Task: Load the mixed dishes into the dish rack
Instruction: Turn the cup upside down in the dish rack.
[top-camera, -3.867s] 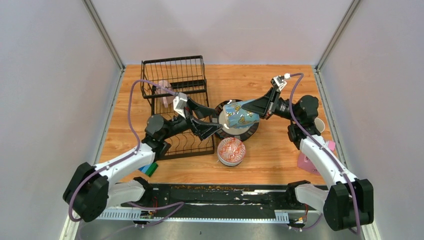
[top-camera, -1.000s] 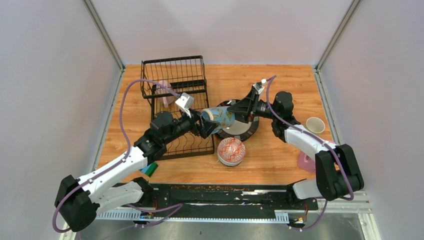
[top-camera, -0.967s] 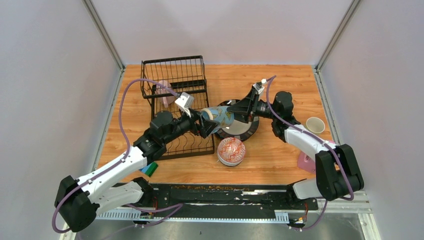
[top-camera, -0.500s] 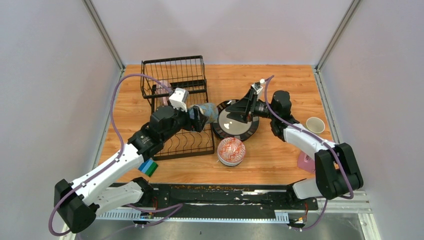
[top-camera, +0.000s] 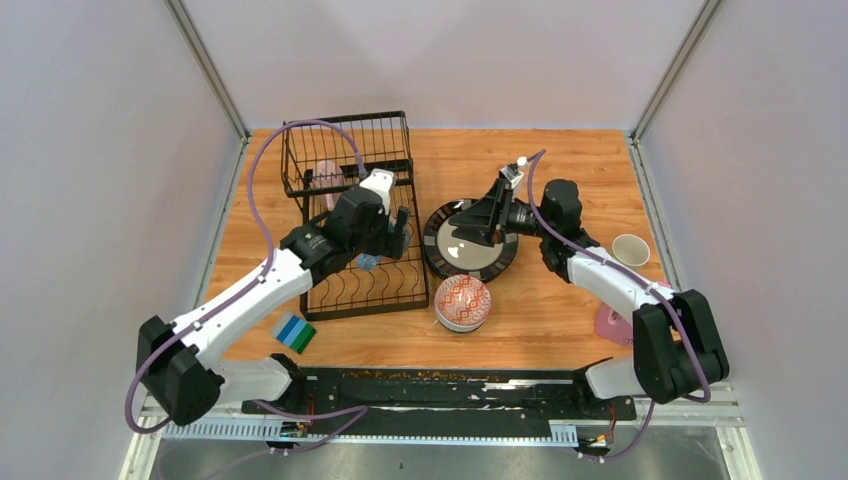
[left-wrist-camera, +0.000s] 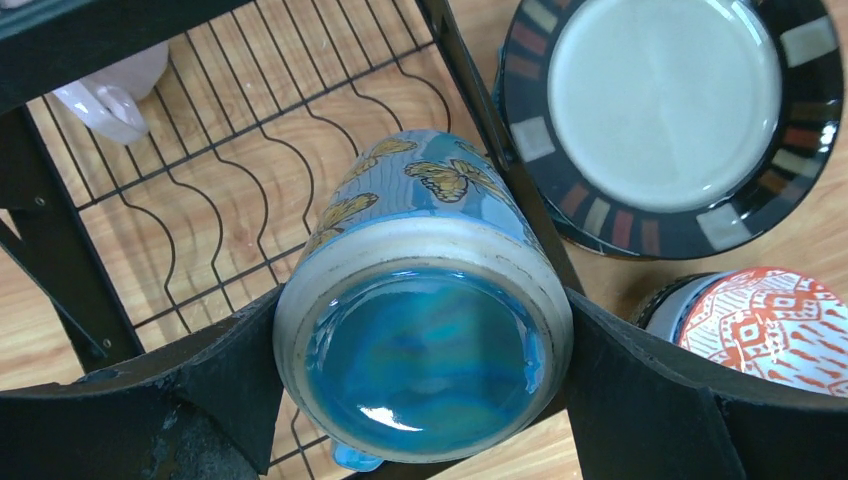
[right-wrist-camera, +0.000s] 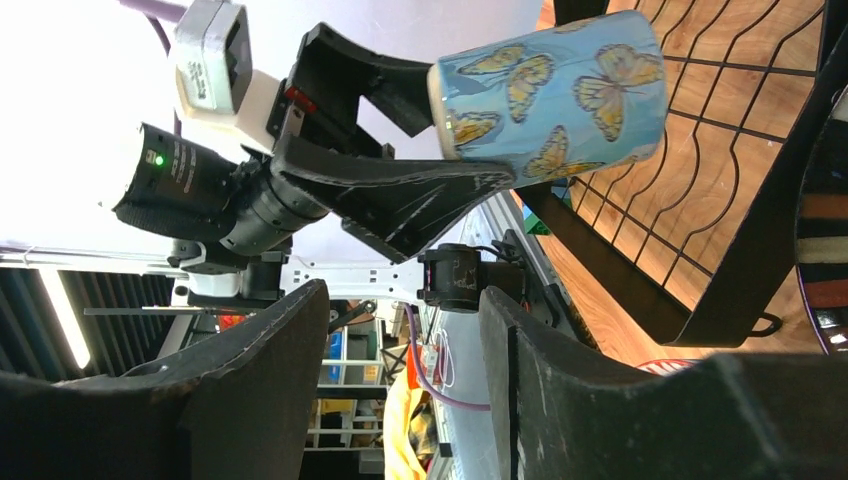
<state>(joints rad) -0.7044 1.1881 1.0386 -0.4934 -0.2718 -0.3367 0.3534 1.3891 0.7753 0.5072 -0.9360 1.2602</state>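
**Now the butterfly mug is with the left arm, over the rack**

Nearest, the striped sponge block (top-camera: 293, 333) and the red-patterned bowl (top-camera: 462, 300) lie where they lay a second ago, both still on the table.

The change is just beyond them. A second ago both grippers met at the butterfly mug (left-wrist-camera: 425, 330) over the left edge of the black-rimmed plate (left-wrist-camera: 665, 100). The left gripper (top-camera: 387, 238) has since carried it leftward alone. It now clamps the mug near its base, jaws spread wide around it, above the right side of the lower slotted tray of the dish rack (top-camera: 372, 288).

The right gripper (right-wrist-camera: 400, 300) has stayed over the plate, half open and holding nothing. So the handover looks complete, and the step in hand seems to be setting this mug down in the rack. The plate, the bowl and a small cream cup (top-camera: 630, 248) at the far right still wait outside it. Farther back, a pink mug (top-camera: 325, 177) already sits in the taller basket.

Several things are hard to tell:
- From above, the left wrist covers nearly all of the butterfly mug.
- The left wrist view shows only the mug's glazed base, its side and a scrap of handle, so its mouth is hidden.
- No view shows whether the mug touches the wires or hangs clear of them.
- The left wrist view cuts off the pink mug and the bowl at its edges.
- The right forearm partly hides the pink container (top-camera: 610, 325) at the near right.
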